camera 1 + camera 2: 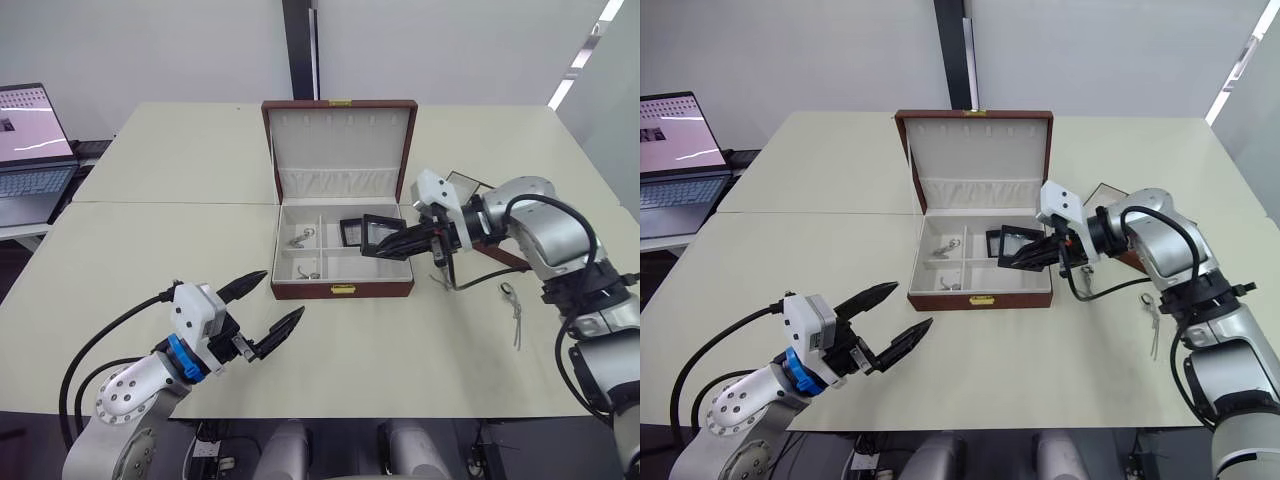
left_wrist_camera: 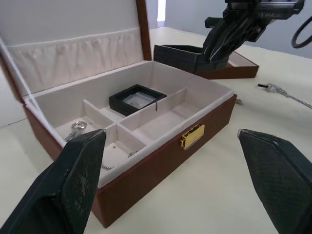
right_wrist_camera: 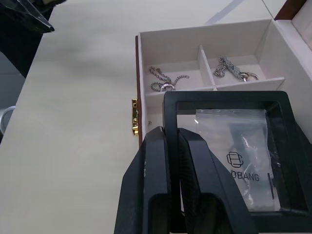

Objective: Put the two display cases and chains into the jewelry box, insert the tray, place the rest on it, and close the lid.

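Observation:
The brown jewelry box [image 1: 343, 290] stands open at the table's middle, lid [image 1: 340, 140] upright. One black display case [image 1: 353, 232] lies in a back compartment, also seen in the left wrist view [image 2: 137, 97]. Two silver chains [image 3: 165, 80] [image 3: 234, 68] lie in the left compartments. My right gripper [image 3: 168, 134] is shut on the edge of a second black display case [image 3: 234, 151], which hangs tilted over the box's right side [image 1: 385, 235]. The tray [image 2: 234, 68] sits on the table right of the box, behind my right arm. My left gripper [image 1: 283, 293] is open and empty, in front of the box's left corner.
A silver chain-like piece [image 1: 512, 305] lies on the table at the far right, beside my right arm. An open laptop [image 1: 30, 150] stands on a side table at the far left. Bare tabletop stretches in front of the box.

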